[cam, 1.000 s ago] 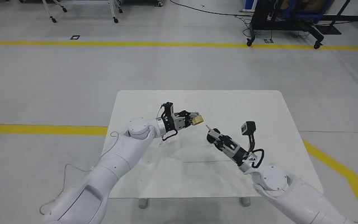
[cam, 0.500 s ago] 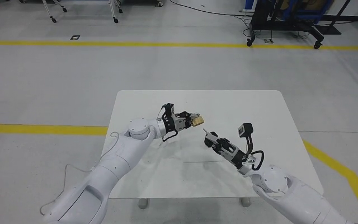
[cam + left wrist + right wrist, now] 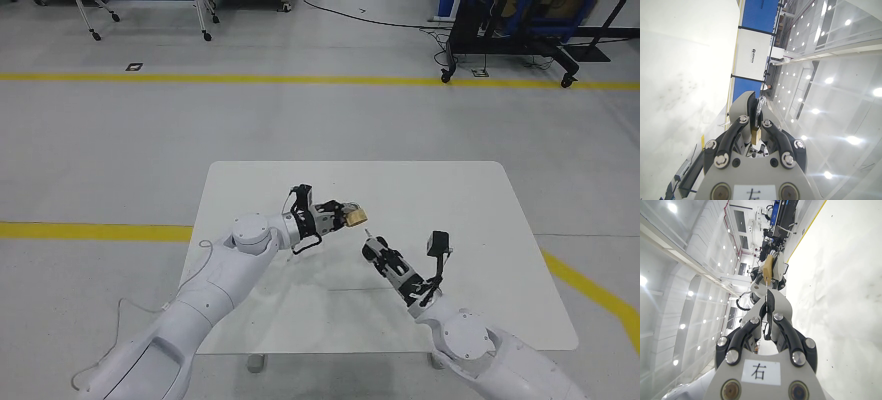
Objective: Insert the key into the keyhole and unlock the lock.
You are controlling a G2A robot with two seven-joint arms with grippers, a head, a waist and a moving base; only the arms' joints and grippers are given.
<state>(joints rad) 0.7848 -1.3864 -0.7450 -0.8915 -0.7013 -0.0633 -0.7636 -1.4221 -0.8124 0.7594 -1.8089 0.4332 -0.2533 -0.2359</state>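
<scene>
I have the left gripper [image 3: 340, 213] clamped on the brass padlock [image 3: 354, 215], held above the middle of the white table [image 3: 470, 200]. Right of it, the right gripper [image 3: 378, 248] pinches the key [image 3: 766, 291]. The key's tip points at the padlock from close by, with a small gap showing from above.

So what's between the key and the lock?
Nothing. The top view shows the key and the lock apart, with only bare table under the gap.
</scene>
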